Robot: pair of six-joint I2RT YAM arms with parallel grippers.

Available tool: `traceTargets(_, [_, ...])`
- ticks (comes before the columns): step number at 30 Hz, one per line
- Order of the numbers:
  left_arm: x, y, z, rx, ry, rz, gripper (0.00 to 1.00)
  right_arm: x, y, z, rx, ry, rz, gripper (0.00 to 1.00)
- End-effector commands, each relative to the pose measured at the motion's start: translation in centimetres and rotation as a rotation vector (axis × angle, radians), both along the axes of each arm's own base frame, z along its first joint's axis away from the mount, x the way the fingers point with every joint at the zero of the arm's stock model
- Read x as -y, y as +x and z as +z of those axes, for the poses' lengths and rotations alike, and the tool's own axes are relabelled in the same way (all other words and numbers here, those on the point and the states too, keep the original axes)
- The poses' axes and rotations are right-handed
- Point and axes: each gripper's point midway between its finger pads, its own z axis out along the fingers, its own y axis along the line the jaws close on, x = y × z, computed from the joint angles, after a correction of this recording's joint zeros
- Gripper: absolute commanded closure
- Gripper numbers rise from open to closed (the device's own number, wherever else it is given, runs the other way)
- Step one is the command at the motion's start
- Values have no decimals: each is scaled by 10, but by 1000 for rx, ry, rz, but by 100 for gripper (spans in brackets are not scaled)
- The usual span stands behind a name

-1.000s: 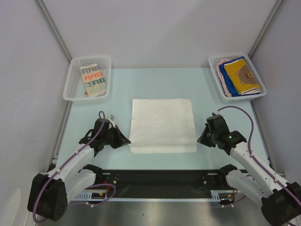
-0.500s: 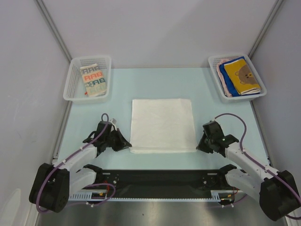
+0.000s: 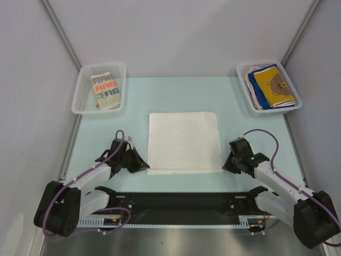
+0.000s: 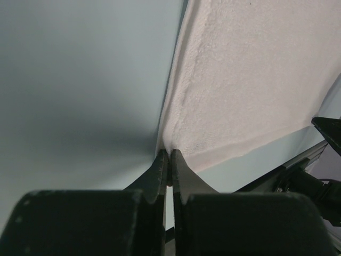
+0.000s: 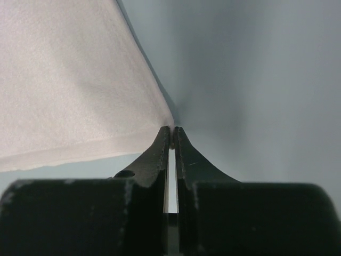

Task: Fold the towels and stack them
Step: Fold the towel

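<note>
Well, nearest me the left gripper (image 3: 143, 167) and the right gripper (image 3: 225, 167) sit low on the pale green table (image 3: 256, 133). Each has its jaws pinched together on a near corner of the plain white square towel (image 3: 184, 141), which lies flat mid-table. Holding both corners looks meant for carrying that edge over evenly in a fold. Farther back, the left white mesh plastic basket (image 3: 101, 65) holds a cream folded towel (image 3: 105, 90) with rows of coloured lettering too small to read surely. The right white mesh basket (image 3: 241, 69) keeps a yellow-orange bear-face towel (image 3: 273, 84) atop a blue towel (image 3: 256, 92).
</note>
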Motion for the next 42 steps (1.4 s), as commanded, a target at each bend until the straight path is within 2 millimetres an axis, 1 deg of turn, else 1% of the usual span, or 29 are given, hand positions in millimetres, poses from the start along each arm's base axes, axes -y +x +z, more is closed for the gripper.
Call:
traceTargets(1, [-2, 1, 1, 7, 8, 16, 96, 10, 6, 5, 44, -40, -40, 100])
traceTargets(2, [-1, 2, 4, 15, 8, 15, 97, 11, 5, 7, 40, -42, -41, 100])
traceTargets(3, [-1, 4, 9, 18, 9, 12, 98, 10, 9, 14, 55, -36, -40, 100])
traceTargets(4, [-1, 6, 14, 35, 12, 12, 99, 9, 9, 16, 55, -37, -34, 100])
traceTargets(5, [-3, 5, 16, 33, 23, 11, 100, 10, 9, 19, 55, -41, -32, 100])
traceTargets(8, [-4, 15, 40, 93, 24, 20, 100, 9, 12, 32, 79, -38, -27, 100])
traceTargets(12, [-5, 17, 59, 134, 23, 23, 100, 10, 16, 50, 112, -34, -32, 100])
traceTargets(13, [-5, 16, 61, 139, 22, 20, 100, 9, 19, 57, 127, -30, -31, 100])
traceTargets(16, [-5, 14, 64, 143, 18, 18, 100, 10, 19, 68, 144, -30, -34, 100])
traceTargets(20, [-5, 10, 67, 144, 7, 17, 100, 10, 19, 77, 159, -21, -40, 100])
traceTargets(24, [-6, 11, 75, 169, 5, 22, 100, 13, 19, 85, 181, -21, -49, 100])
traceTargets(29, [-7, 9, 73, 162, 8, 23, 100, 14, 17, 87, 183, -13, -58, 100])
traceTargets(33, [-7, 5, 66, 149, 5, 22, 100, 12, 16, 84, 177, -4, -58, 100])
traceTargets(35, [-5, 5, 63, 146, -4, 22, 100, 11, 15, 78, 168, 1, -58, 100])
traceTargets(36, [-5, 1, 54, 123, -6, 20, 100, 10, 14, 73, 155, -2, -53, 100])
traceTargets(37, [-3, 2, 52, 125, -18, 21, 100, 9, 13, 66, 144, 1, -53, 100])
traceTargets(38, [-4, -3, 41, 91, -13, 20, 100, 9, 12, 62, 136, 1, -54, 100])
traceTargets(40, [-2, -8, 31, 65, -21, 16, 100, 7, 13, 52, 122, 6, -55, 100])
traceTargets(41, [-2, -10, 23, 53, -27, 19, 100, 7, 9, 43, 102, 4, -57, 100])
traceTargets(42, [0, -13, 17, 33, -30, 15, 100, 7, 8, 37, 92, 7, -58, 100])
